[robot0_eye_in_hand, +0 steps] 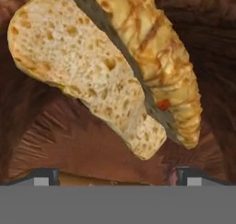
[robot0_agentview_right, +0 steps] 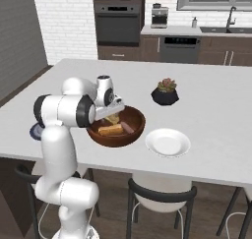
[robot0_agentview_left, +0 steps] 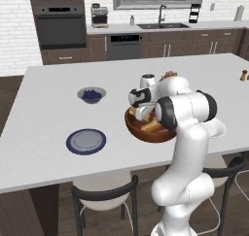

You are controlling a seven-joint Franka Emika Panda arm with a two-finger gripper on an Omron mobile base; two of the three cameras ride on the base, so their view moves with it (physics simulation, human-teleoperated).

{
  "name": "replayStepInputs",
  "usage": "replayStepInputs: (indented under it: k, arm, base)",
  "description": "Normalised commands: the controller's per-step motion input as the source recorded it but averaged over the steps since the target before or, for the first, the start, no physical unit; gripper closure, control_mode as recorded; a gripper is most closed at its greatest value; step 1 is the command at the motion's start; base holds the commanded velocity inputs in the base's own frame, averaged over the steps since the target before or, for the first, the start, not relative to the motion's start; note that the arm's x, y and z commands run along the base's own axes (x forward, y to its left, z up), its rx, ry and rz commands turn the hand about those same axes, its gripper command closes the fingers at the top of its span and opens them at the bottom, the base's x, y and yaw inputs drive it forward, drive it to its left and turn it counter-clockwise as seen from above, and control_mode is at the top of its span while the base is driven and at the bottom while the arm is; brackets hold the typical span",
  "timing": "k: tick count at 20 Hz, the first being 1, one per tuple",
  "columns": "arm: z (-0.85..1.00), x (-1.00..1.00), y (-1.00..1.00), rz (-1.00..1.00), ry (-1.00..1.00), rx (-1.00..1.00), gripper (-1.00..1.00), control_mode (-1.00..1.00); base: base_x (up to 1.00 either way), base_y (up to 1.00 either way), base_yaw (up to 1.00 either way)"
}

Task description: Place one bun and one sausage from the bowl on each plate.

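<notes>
The reddish-brown wooden bowl [robot0_agentview_left: 146, 134] [robot0_agentview_right: 135, 116] stands on the island near its front edge. My gripper [robot0_agentview_left: 144, 114] [robot0_agentview_right: 112, 116] [robot0_eye_in_hand: 117, 177] is lowered into it, jaws open wide and holding nothing. Just beyond the fingertips [robot0_eye_in_hand: 45, 175] lies a bun [robot0_eye_in_hand: 87, 75], its pale crumb face up and a golden crust [robot0_eye_in_hand: 159, 57] alongside. A tan bun [robot0_agentview_right: 110, 130] [robot0_agentview_left: 151, 126] and a pinkish sausage [robot0_agentview_right: 129, 127] rest on the bowl's floor. The dark blue plate [robot0_agentview_left: 86, 141] sits left of the bowl. To the bowl's right is the white plate [robot0_agentview_right: 168, 142]. Both plates are bare.
A small grey bowl of blueberries [robot0_agentview_left: 91, 94] sits behind the blue plate. A black pot with a succulent [robot0_agentview_right: 165, 92] stands behind the white plate. A pepper shaker [robot0_agentview_left: 243, 75] is at the far right. Stools [robot0_agentview_left: 104, 196] are tucked under the island's front edge.
</notes>
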Motion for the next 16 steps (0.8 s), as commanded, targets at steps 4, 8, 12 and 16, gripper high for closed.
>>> replayStepInputs:
  k: [4, 8, 12, 16]
  arm:
    - [-0.07, 0.37, 0.00, 0.00, 0.00, 0.00, -1.00, -1.00]
    - [-0.19, 0.29, 0.00, 0.00, 0.00, 0.00, -1.00, -1.00]
    - [-0.33, 0.22, 0.00, 0.00, 0.00, 0.00, -1.00, -1.00]
    - [-0.34, 0.25, 0.00, 0.00, 0.01, -0.02, 1.00, -1.00]
  base:
    - [0.00, 0.00, 0.00]
    - [0.00, 0.00, 0.00]
    - [0.00, 0.00, 0.00]
    - [0.00, 0.00, 0.00]
